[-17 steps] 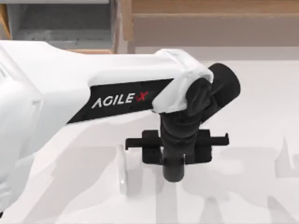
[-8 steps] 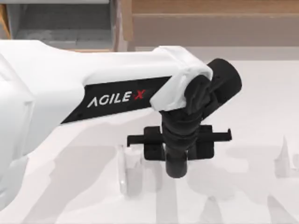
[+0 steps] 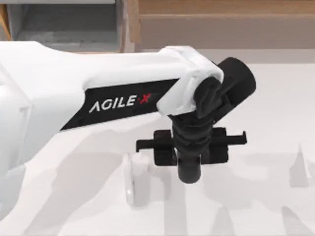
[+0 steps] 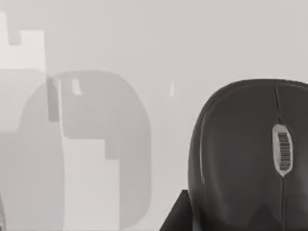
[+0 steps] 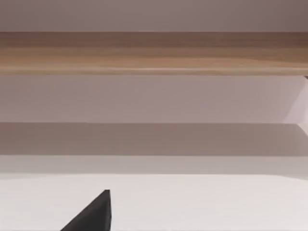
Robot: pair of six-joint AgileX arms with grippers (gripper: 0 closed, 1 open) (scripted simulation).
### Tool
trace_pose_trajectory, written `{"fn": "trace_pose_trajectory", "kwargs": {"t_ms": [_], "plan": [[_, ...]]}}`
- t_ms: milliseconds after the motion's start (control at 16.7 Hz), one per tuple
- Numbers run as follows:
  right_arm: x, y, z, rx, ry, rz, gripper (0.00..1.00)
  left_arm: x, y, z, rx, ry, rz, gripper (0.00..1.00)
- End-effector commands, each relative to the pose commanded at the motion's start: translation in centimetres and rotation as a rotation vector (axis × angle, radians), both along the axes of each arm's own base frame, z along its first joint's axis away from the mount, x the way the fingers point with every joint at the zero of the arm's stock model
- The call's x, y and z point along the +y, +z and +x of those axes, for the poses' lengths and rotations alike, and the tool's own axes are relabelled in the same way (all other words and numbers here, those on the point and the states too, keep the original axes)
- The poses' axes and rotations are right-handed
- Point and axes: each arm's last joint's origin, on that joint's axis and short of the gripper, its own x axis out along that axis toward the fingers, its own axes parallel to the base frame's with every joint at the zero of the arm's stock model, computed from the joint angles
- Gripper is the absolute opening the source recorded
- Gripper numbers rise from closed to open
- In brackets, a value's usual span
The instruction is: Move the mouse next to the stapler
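A white table [image 3: 275, 98] runs under a wooden ledge [image 3: 221, 19] at the back. Our left arm [image 3: 98, 93] reaches across it from the top view's left, its left gripper [image 3: 191, 147] pointing down near the middle. In its wrist view the dark mouse [image 4: 245, 154] sits close below — whether the jaws grip it, we cannot tell. We judge the carrying step is in hand; next we need to find the stapler and set the mouse just beside it. Our right gripper [image 5: 91, 214] idles — jaw state unclear.
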Motion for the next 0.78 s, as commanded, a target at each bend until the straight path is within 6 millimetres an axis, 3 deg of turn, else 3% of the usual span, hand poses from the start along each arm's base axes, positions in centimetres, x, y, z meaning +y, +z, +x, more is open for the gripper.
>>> {"fn": "trace_pose_trajectory", "kwargs": {"t_ms": [420,660,780], "plan": [[0.0,0.0,0.0,0.0,0.0,0.0,1.0,0.2,-2.6,-0.2,0.048,-0.001,0.056,0.0],[0.0,0.0,0.0,0.0,0.0,0.0,1.0,0.2,-2.6,-0.3,0.049,-0.001,0.058,0.0],[0.0,0.0,0.0,0.0,0.0,0.0,1.0,0.2,-2.6,-0.3,0.049,-0.001,0.058,0.15]]}}
